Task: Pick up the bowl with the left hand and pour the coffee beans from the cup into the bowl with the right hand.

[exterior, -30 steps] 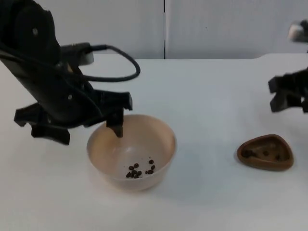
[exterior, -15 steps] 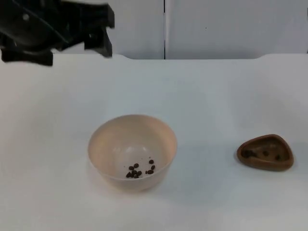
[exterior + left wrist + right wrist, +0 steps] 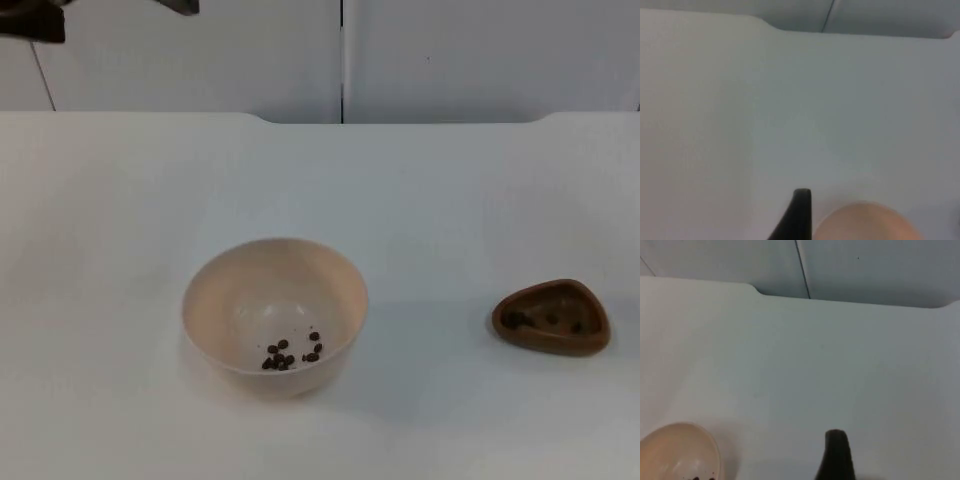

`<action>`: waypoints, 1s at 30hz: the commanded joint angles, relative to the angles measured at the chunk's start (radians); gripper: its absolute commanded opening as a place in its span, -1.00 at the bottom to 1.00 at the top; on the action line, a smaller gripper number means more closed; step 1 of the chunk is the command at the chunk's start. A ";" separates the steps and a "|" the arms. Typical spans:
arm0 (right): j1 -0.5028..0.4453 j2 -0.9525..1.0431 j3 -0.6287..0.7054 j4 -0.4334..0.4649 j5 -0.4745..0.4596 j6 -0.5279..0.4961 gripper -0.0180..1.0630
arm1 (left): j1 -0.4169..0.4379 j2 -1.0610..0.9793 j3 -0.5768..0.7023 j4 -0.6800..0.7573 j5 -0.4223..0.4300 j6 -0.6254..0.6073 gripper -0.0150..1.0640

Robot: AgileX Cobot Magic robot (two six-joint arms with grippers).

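The left hand [image 3: 100, 8] has lifted off the bowl [image 3: 274, 314] to the far corner, its grip part open and empty; count the bowl released. Bowl: on the table [image 3: 450, 200], centre, coffee beans [image 3: 292, 352] inside. Cup [image 3: 551, 317]: well apart, few beans left. Pour appears done. Right hand has withdrawn. Nothing obstructs.

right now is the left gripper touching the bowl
Apart. In the top view the bowl sits alone on the table, while the left gripper is up at the far corner, with bare table between them.
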 commanded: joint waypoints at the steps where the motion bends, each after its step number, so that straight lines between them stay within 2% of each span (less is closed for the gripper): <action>1: -0.003 -0.013 -0.001 -0.006 0.022 -0.028 0.12 | 0.002 -0.026 0.001 0.004 0.009 0.008 0.60; 6: -0.003 -0.030 -0.001 -0.006 0.036 -0.032 0.12 | 0.002 -0.063 0.001 0.004 0.039 0.050 0.60; 15: -0.003 -0.083 0.002 -0.006 0.077 -0.055 0.12 | 0.002 -0.125 0.001 0.004 0.082 0.053 0.60; 26: -0.003 -0.212 0.091 -0.006 0.060 -0.114 0.12 | 0.002 -0.274 0.003 0.001 0.176 0.103 0.60; 30: -0.003 -0.288 0.115 -0.006 0.053 -0.135 0.12 | 0.002 -0.359 0.003 -0.004 0.237 0.135 0.60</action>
